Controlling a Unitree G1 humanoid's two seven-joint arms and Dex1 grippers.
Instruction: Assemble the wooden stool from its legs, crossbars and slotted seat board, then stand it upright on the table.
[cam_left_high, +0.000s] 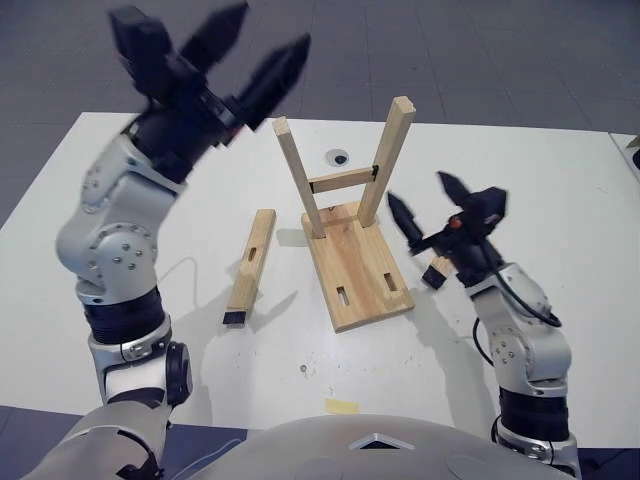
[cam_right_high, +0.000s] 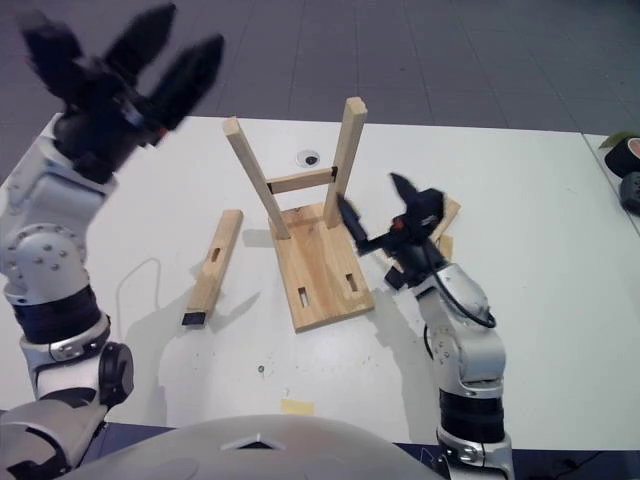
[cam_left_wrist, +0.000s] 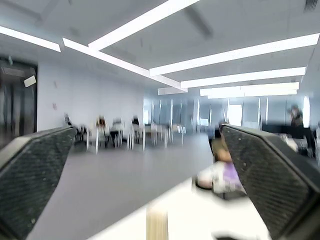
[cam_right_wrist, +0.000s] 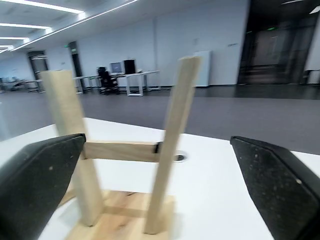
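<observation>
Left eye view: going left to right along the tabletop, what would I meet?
A loose leg lying flat → left upright leg → crossbar → right upright leg → right pincer, open.

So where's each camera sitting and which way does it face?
Head eyes: on the head, looking down over both arms at the white table and flat wooden seat board.
Left wrist: raised, facing the room between open left fingers.
Right wrist: near the table, facing two upright wooden legs between open right fingers.
Shared: those legs, in head and right wrist.
</observation>
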